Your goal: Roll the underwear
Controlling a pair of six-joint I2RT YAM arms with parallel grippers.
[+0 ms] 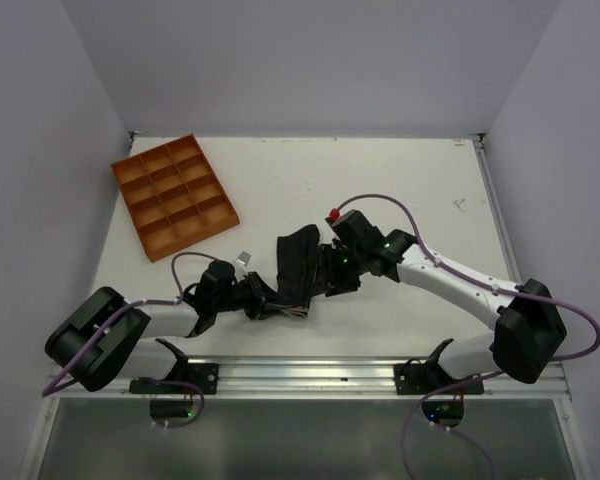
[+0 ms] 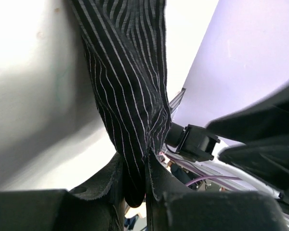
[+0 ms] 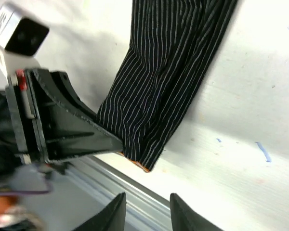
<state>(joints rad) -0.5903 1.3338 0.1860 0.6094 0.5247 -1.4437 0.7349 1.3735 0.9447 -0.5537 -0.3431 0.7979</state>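
Observation:
The underwear [image 1: 298, 262] is a narrow black pinstriped strip with a thin orange edge, lying at the table's middle front. My left gripper [image 1: 255, 300] is shut on the strip's near end. In the left wrist view the fabric [image 2: 130, 86] hangs pinched in the gripper [image 2: 135, 161] and runs away from it. My right gripper [image 1: 332, 278] sits just right of the strip. The right wrist view shows this gripper [image 3: 147, 211] open and empty, a little off the orange-edged end of the underwear [image 3: 168, 72], where the left gripper's finger [image 3: 77, 134] grips.
An orange compartment tray [image 1: 175, 195] lies at the back left of the white table [image 1: 400, 190]. An aluminium rail [image 1: 310, 372] runs along the near edge, close under both grippers. Purple cables loop beside each arm.

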